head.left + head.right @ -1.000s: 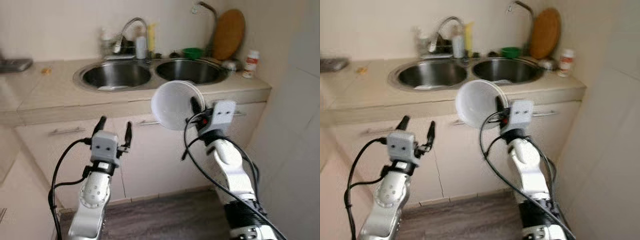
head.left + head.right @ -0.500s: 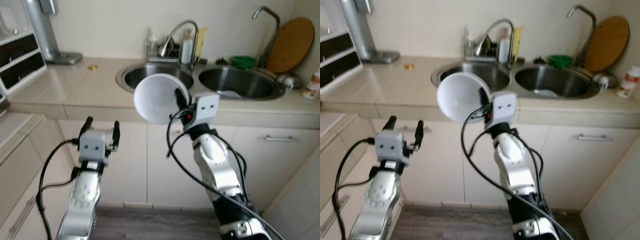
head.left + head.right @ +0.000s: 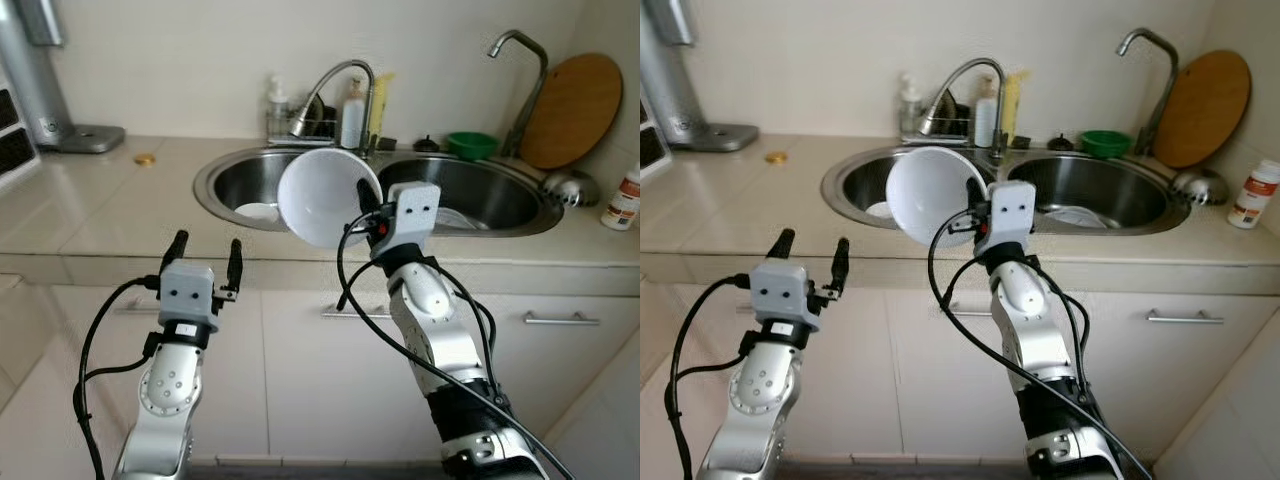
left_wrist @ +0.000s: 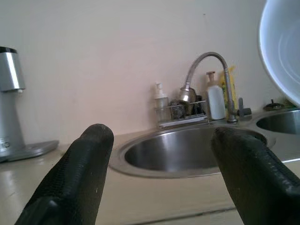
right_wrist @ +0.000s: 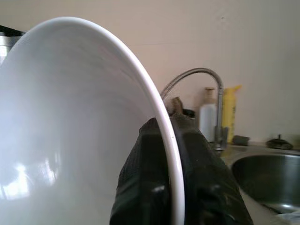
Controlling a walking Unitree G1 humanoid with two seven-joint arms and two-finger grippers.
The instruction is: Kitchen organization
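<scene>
Right hand pinching white bowl, raised at the table edge.

Right hand grips the rim of the white bowl, held tilted on edge; beyond it lies the double sink. Left hand, fingers spread and empty, hovers beside it, before the table.

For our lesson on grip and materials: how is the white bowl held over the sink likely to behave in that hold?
The white bowl looks rigid, keeping its shape though the right hand pinches only its rim. Its glossy surface suggests it could slip. Held tilted by one edge, it may swing or twist.
</scene>
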